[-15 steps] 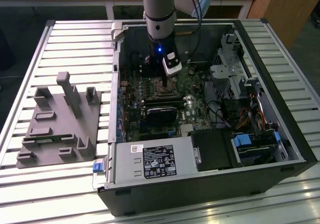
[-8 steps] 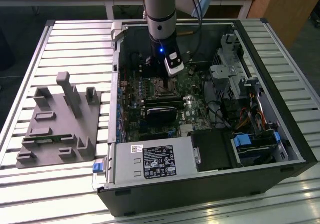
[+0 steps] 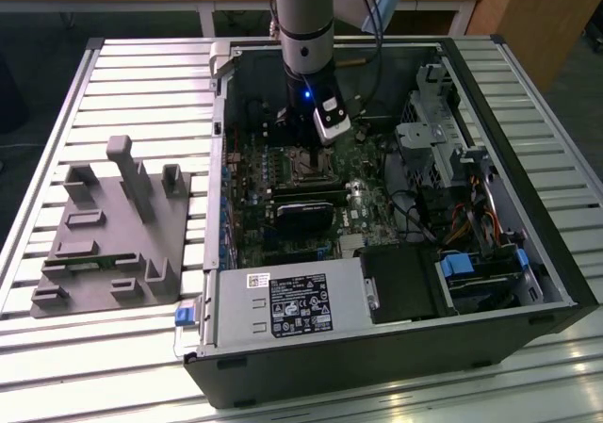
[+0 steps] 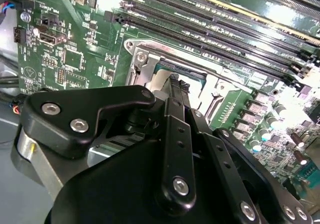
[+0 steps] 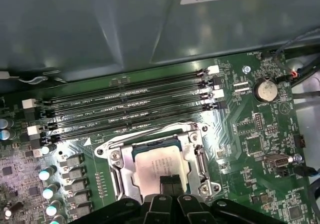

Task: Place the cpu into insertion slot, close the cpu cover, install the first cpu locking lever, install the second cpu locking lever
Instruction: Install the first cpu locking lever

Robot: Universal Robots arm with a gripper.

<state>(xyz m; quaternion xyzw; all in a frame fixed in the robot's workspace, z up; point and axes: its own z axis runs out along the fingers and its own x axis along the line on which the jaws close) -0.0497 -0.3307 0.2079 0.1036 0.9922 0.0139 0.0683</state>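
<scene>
cpu [image 5: 159, 167] partly behind gripper [image 5: 170, 181]

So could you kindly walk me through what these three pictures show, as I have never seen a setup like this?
The exterior view shows a robot arm reaching down into an open computer case lying on a slatted table, beside a grey holder block. The two wrist views come from cameras riding on the arm. Its gripper is the black mechanism in both; its tips sit at the cpu, a pale square chip lying in the insertion slot on the green motherboard. The long black memory slots run alongside.
</scene>
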